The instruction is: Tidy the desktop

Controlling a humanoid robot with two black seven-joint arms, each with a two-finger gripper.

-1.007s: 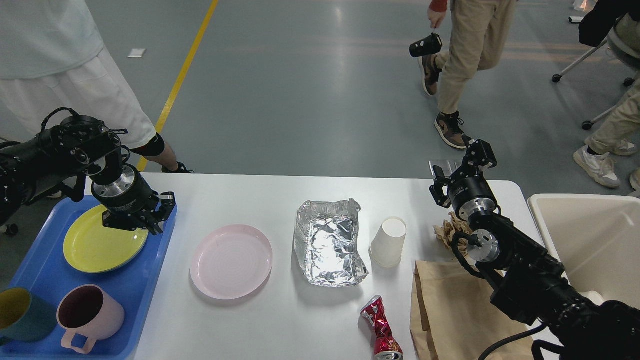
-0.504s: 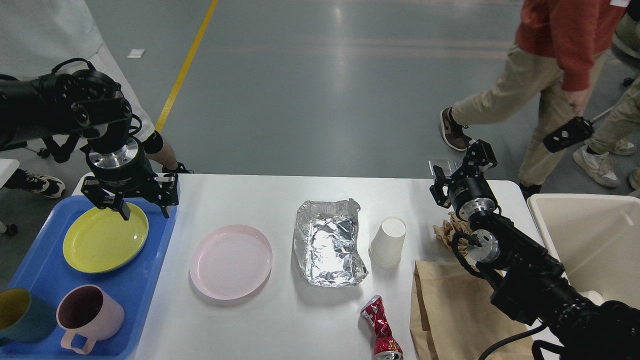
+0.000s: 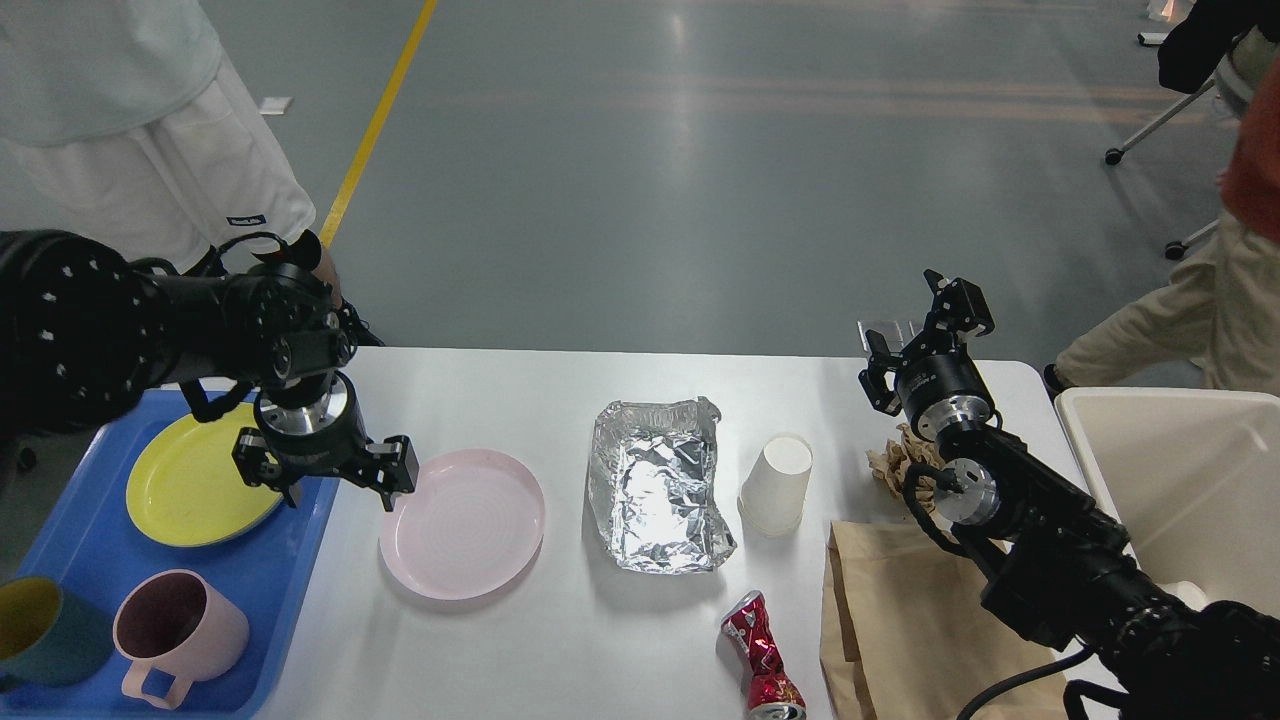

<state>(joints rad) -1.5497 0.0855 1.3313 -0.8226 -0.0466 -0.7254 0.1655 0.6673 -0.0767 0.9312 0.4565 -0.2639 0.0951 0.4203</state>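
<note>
Here, two plates, two mugs; left gripper (image 3: 330,487) spread wide, empty; right gripper (image 3: 925,335) open, empty.

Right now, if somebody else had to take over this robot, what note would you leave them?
Left gripper: open, empty, above the blue tray's right edge, beside the pink plate.
Right gripper: open, empty, raised at the desktop's far right.
Done: yellow plate, pink mug and teal cup sit in the tray.
Left on the desktop: pink plate, foil tray, paper cup, crushed can, crumpled paper, paper bag. The beige bin stands at right.
</note>
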